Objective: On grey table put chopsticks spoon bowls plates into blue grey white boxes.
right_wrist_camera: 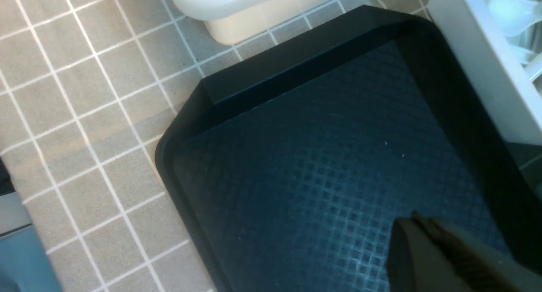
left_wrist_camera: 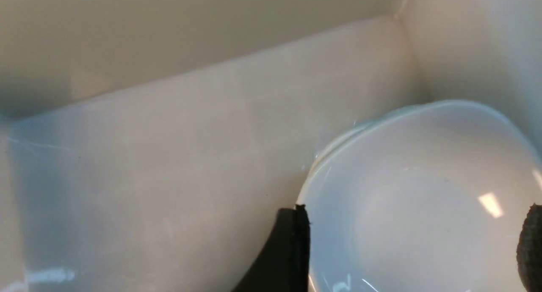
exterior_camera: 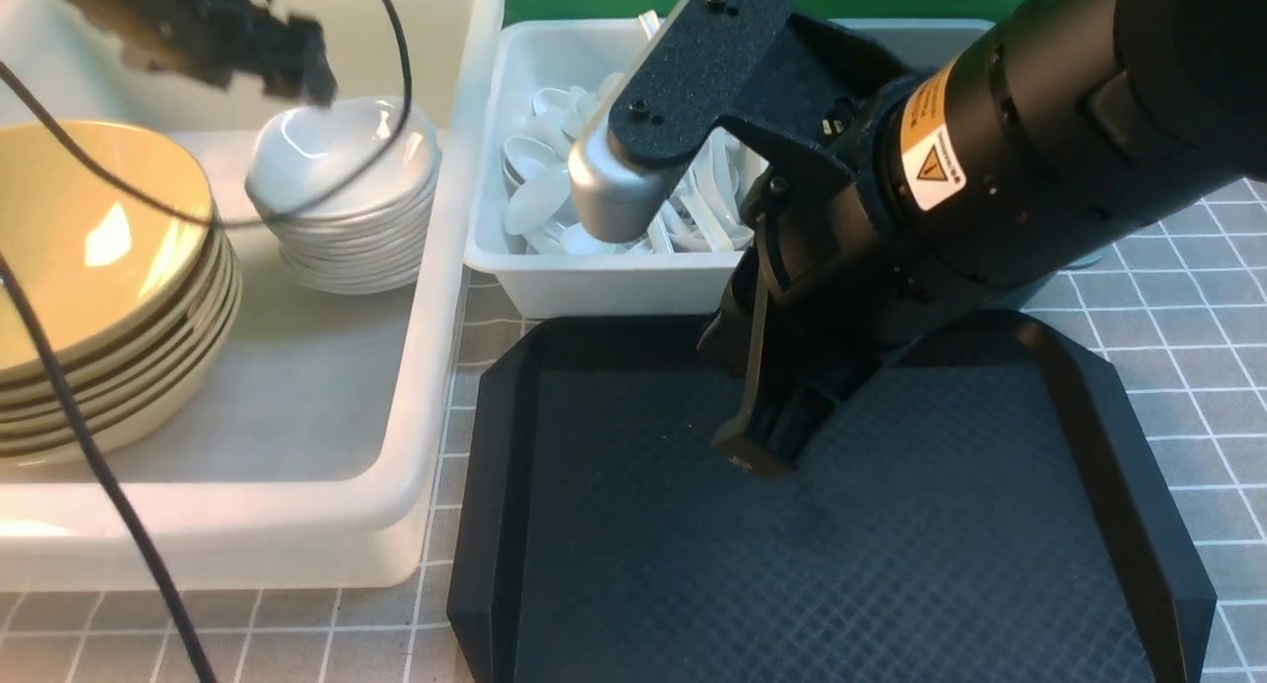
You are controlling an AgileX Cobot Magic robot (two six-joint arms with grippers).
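We see the left gripper [exterior_camera: 297, 69], blurred in the front view, hanging over the stack of plates [exterior_camera: 346, 198] inside the large translucent white tub [exterior_camera: 247, 539]. In its wrist view the jaws stand wide apart. One dark fingertip [left_wrist_camera: 292, 254] shows at the rim of the top plate [left_wrist_camera: 415, 190] and the other at the far side of it. We cannot tell whether either touches the plate. The plates sit near a corner of the tub, and beside them, to the robot's left, stands a stack of olive-yellow bowls [exterior_camera: 89, 267], apart from the plates.

The right gripper [exterior_camera: 757, 450] points down onto the black tray [exterior_camera: 891, 564] near its far edge. Its jaws look pressed together with nothing between them, and they hover well above the diamond-textured floor. They do not touch it.

Just behind the tray stands a pale grey-white bin [exterior_camera: 594, 287] holding a heap of white spoons [exterior_camera: 539, 193]. The tray, the bin and the tub all rest on the grey table [exterior_camera: 1188, 297], with the tub just beside the tray on the robot's left.
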